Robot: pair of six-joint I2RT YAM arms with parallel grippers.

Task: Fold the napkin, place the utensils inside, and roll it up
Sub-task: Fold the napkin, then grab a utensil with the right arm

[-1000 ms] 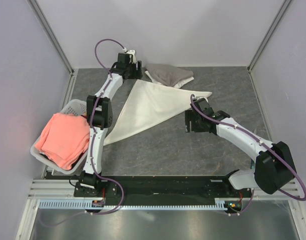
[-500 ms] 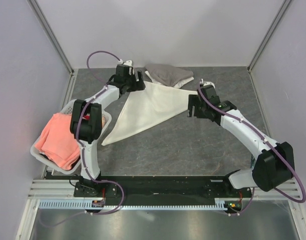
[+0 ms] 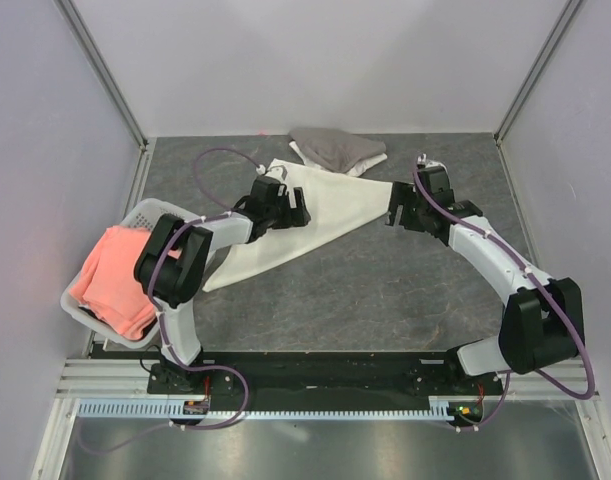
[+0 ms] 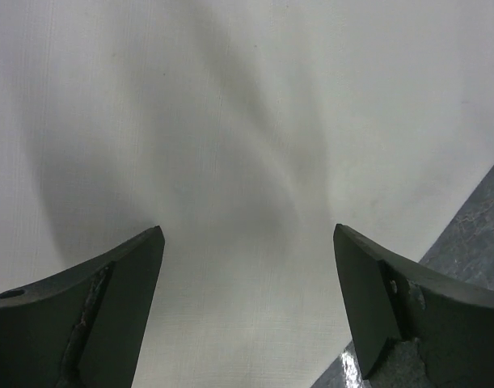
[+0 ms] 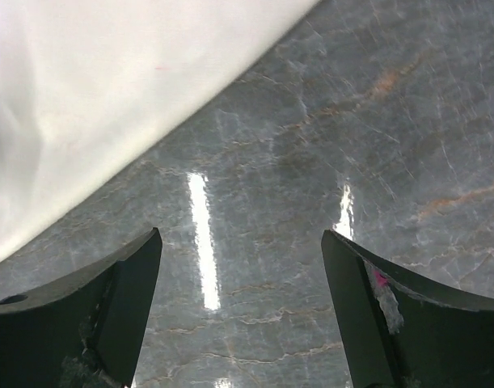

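The napkin (image 3: 315, 205) lies folded into a cream-white triangle on the grey marble table (image 3: 385, 290). My left gripper (image 3: 297, 210) hovers over the napkin's middle, open and holding nothing. In the left wrist view the napkin (image 4: 230, 121) fills nearly the whole picture between the open gripper (image 4: 247, 242) fingers. My right gripper (image 3: 395, 212) is open beside the napkin's right corner. In the right wrist view it (image 5: 240, 242) is over bare table, with the napkin (image 5: 109, 89) edge at upper left. The utensils are out of view.
A grey-and-white cloth heap (image 3: 337, 150) lies at the back, touching the napkin's far edge. A white basket (image 3: 145, 215) with a salmon-pink cloth (image 3: 120, 280) stands at the left table edge. Walls close in the back and both sides.
My left gripper has come from the napkin's far corner to over its middle and opened wider. The right gripper moved away from me to the napkin's right corner. That corner now lies hidden behind the gripper.
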